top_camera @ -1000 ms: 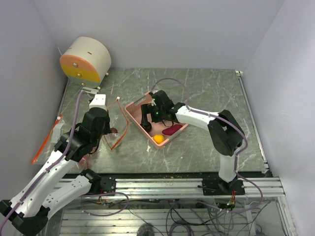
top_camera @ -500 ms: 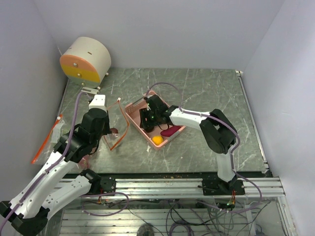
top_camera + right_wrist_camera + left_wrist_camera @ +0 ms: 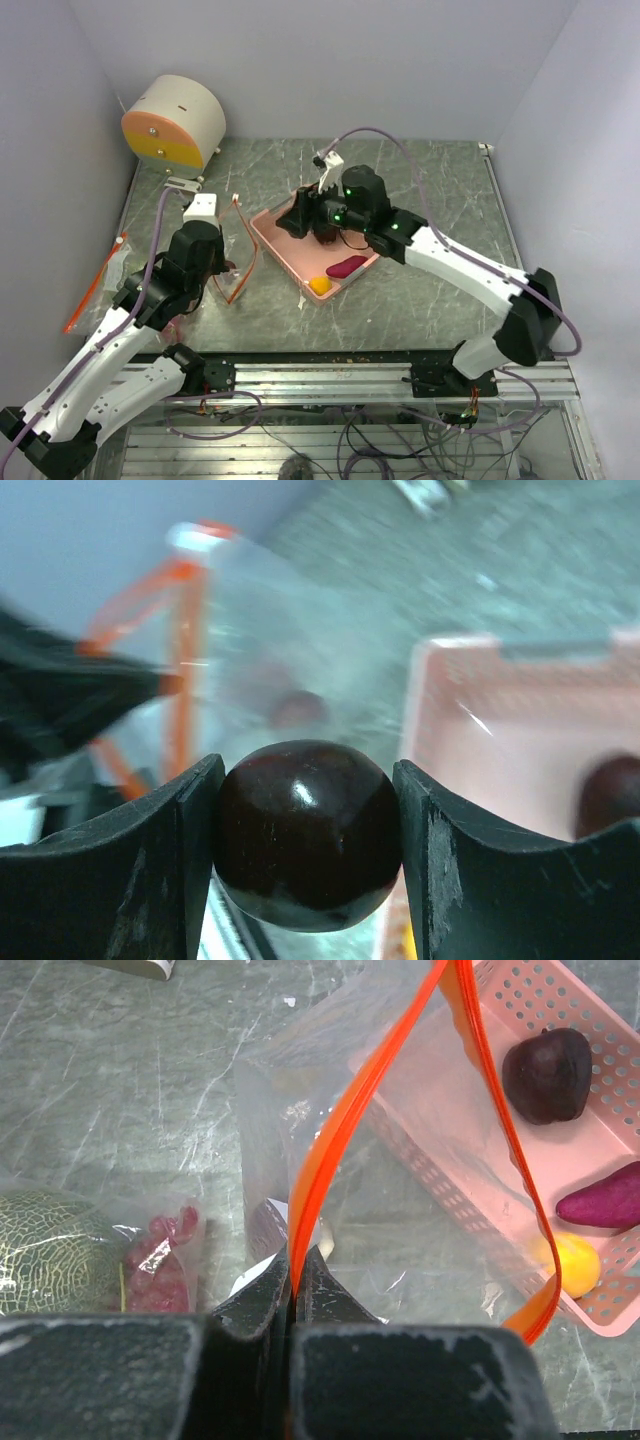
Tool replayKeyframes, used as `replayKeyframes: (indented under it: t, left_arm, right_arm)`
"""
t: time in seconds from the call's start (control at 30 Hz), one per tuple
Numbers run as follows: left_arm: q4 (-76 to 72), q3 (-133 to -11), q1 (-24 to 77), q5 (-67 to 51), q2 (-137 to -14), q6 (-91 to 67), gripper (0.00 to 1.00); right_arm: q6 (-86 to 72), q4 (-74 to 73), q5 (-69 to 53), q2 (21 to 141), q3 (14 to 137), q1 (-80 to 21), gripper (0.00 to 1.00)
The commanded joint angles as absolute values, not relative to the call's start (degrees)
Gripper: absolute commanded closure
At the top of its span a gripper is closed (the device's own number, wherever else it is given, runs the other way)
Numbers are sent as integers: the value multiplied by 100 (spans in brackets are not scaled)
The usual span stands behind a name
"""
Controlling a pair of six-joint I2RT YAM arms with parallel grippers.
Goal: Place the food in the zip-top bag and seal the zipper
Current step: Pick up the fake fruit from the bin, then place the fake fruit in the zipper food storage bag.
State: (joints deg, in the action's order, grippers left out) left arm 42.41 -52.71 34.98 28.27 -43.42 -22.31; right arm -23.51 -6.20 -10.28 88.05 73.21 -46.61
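Overhead view faces down; both close wrist views share the pink basket [image 3: 590,1015].

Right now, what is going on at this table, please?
The left gripper is shut on the zipper of the clear bag, holding its mouth open. The right gripper grips a dark round fruit by the edge of the pink basket, facing the bag. Another dark piece, a magenta piece and a yellow fruit lie in the basket.
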Motion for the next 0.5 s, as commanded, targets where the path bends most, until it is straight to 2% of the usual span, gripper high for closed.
replayKeyframes:
  t: [0.0,0.2,0.47]
  left_arm:
    - [3976,-5221,3493,2762,-4326,-2258,93]
    - [3761,-5065,3497,2646,-4139,-2313,93]
    - [3234,-4738,3498,2410,-3722,-2514,93]
  right_arm:
    - [-2380,312,-2173,8524,7317,-5113,57]
    - [-3177,1460,-2976,8888,7440,-5279,57]
    - [-3820,2213,-3042,9378,7469,-5399,58]
